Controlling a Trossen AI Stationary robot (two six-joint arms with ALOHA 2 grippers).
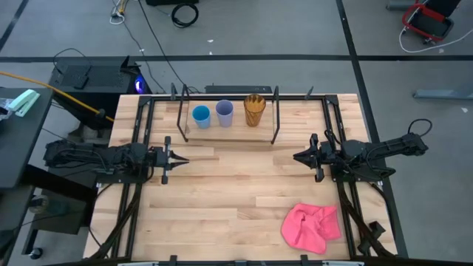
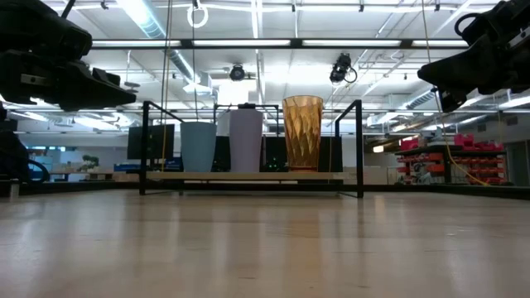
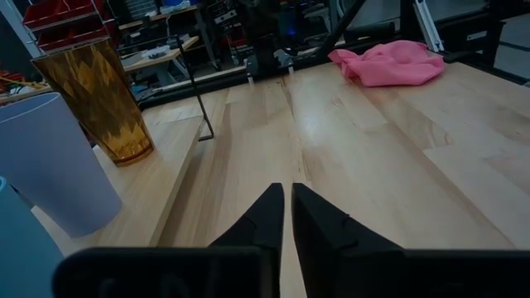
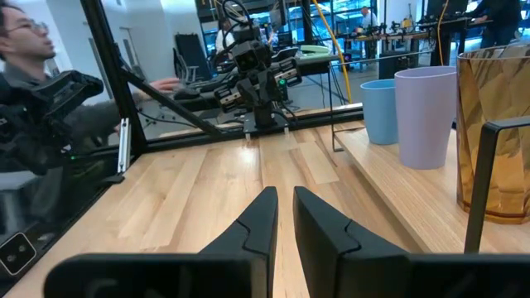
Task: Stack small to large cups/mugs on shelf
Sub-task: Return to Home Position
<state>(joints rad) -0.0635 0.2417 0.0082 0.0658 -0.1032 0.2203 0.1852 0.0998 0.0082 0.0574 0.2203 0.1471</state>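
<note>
The job looked all but done: 3 cups stood upright in a row on the shelf (image 1: 230, 134) at the table's far edge, shortest to tallest, the blue cup (image 1: 201, 116) leftmost, the lavender cup (image 1: 224, 113) in the middle, the amber cup (image 1: 254, 110) rightmost. The left gripper (image 1: 181, 159) and right gripper (image 1: 298, 156) hung well apart from the shelf, both pincers closed on nothing, so I judged only parking the arms remained. The light wood table (image 1: 236, 192) also carried a pink cloth (image 1: 311, 227) near its front right, with a strip-lit workshop and a person (image 4: 18, 50) beyond.
</note>
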